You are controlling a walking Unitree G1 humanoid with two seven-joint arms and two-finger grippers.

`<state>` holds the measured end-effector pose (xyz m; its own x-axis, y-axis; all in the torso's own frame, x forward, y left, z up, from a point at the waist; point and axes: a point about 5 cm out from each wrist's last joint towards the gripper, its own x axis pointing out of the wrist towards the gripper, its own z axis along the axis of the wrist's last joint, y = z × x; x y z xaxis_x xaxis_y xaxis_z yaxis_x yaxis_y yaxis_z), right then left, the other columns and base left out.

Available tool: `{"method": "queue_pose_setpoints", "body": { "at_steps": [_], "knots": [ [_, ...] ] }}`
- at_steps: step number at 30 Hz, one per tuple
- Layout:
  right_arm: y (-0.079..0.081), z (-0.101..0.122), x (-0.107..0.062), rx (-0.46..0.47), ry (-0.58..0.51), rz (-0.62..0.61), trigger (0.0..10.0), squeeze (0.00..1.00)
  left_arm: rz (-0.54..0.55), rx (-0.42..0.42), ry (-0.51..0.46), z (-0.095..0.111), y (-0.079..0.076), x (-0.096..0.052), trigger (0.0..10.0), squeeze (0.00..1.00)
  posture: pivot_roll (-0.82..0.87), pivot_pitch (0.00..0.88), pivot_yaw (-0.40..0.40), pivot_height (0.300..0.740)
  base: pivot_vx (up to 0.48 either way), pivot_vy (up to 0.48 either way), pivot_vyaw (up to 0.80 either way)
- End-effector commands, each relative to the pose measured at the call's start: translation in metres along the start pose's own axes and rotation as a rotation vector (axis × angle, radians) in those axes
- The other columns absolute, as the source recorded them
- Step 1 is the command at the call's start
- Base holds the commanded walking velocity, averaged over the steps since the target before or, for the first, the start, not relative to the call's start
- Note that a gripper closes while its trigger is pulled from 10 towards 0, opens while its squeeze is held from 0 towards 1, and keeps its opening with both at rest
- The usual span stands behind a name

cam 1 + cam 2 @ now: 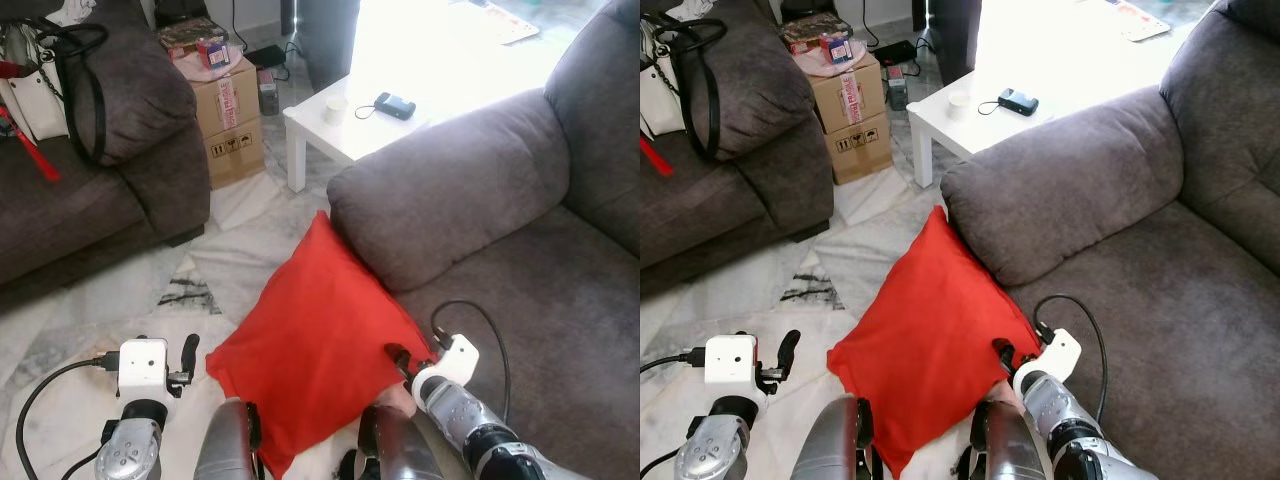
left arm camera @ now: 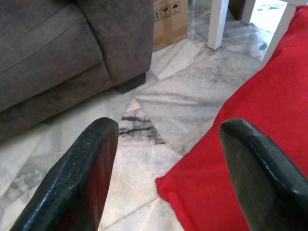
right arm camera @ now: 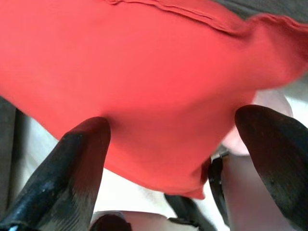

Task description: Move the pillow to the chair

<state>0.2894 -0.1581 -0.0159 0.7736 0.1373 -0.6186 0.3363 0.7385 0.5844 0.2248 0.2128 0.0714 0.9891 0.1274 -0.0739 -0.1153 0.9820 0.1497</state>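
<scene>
Right hand (image 3: 173, 159) spread wide, fingers unclenched, pressed up to the lower right edge of the red pillow (image 1: 310, 350) but not gripping. Left hand (image 2: 163, 173) also spread, empty, just off the pillow's left corner. Pillow stands on the floor (image 1: 120, 300), leaning against the sofa armrest (image 1: 440, 200), long diagonal upright. Right hand is nearer; judged best placed to clamp.

- Pillow (image 1: 315, 345): red woven cloth, matt, smooth w/ a stitched seam at the edge.
- Sofa (image 1: 520, 260) and chair (image 1: 90, 170): grey plush fabric, matt, slightly fuzzy.
- Floor (image 2: 159, 96): polished marble-look tiles, glossy, grey veins.
- Side table (image 1: 400, 90): white painted, smooth, shiny.
- Box (image 1: 230, 120): brown cardboard, matt, taped.
- Left gripper (image 2: 166, 178) fingers (image 2: 72, 187): black, rough grainy plastic/rubber.
- Handbag (image 1: 35, 95): pale leather-look, black straps.
</scene>
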Motion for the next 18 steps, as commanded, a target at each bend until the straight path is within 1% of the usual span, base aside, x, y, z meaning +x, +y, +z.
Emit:
{"method": "queue_pose_setpoints", "body": {
  "at_steps": [1,2,4,7,8,10,13,15,18],
  "knots": [
    [0.0,0.001,-0.001,-0.042,-0.022,0.024,10.0,0.0,-0.035,-0.002,0.002,0.003,-0.005,-0.002,10.0,0.0,0.16,0.292,-0.063,0.628,0.0,0.0,0.0],
    [0.0,0.001,-0.001,-0.042,-0.022,0.024,10.0,0.0,-0.035,-0.002,0.002,0.003,-0.005,-0.002,10.0,0.0,0.16,0.292,-0.063,0.628,0.0,0.0,0.0],
    [0.003,0.001,0.0,-0.083,-0.022,0.038,10.0,0.0,-0.051,0.018,-0.022,0.01,-0.006,-0.003,10.0,0.0,0.16,0.299,-0.062,0.628,0.0,0.0,0.0],
    [0.008,0.001,0.001,-0.125,-0.023,0.061,10.0,0.0,-0.019,0.02,-0.093,0.029,0.0,-0.001,10.0,0.0,0.16,0.316,-0.062,0.628,0.0,0.0,0.0],
    [0.009,0.0,0.001,-0.142,-0.025,0.062,10.0,0.0,-0.016,0.025,-0.123,0.038,0.002,-0.001,10.0,0.0,0.17,0.328,-0.063,0.628,0.0,0.0,0.0],
    [0.009,-0.001,0.001,-0.144,-0.024,0.063,10.0,0.0,-0.015,0.038,-0.138,0.044,0.004,-0.001,10.0,0.0,0.17,0.331,-0.063,0.628,0.0,0.0,0.0],
    [0.009,-0.005,0.001,-0.146,-0.023,0.065,10.0,0.0,-0.016,0.037,-0.157,0.054,0.006,-0.003,10.0,0.0,0.18,0.349,-0.062,0.628,0.0,0.0,0.0],
    [0.009,-0.006,0.001,-0.138,-0.023,0.066,10.0,0.0,-0.017,0.032,-0.161,0.058,0.007,-0.004,10.0,0.0,0.18,0.358,-0.061,0.628,0.0,0.0,0.0],
    [0.012,-0.007,0.001,-0.109,-0.029,0.101,10.0,0.0,-0.024,0.009,-0.161,0.064,0.006,-0.006,10.0,0.0,0.19,0.371,-0.059,0.628,0.0,0.0,0.0]
  ]
}}
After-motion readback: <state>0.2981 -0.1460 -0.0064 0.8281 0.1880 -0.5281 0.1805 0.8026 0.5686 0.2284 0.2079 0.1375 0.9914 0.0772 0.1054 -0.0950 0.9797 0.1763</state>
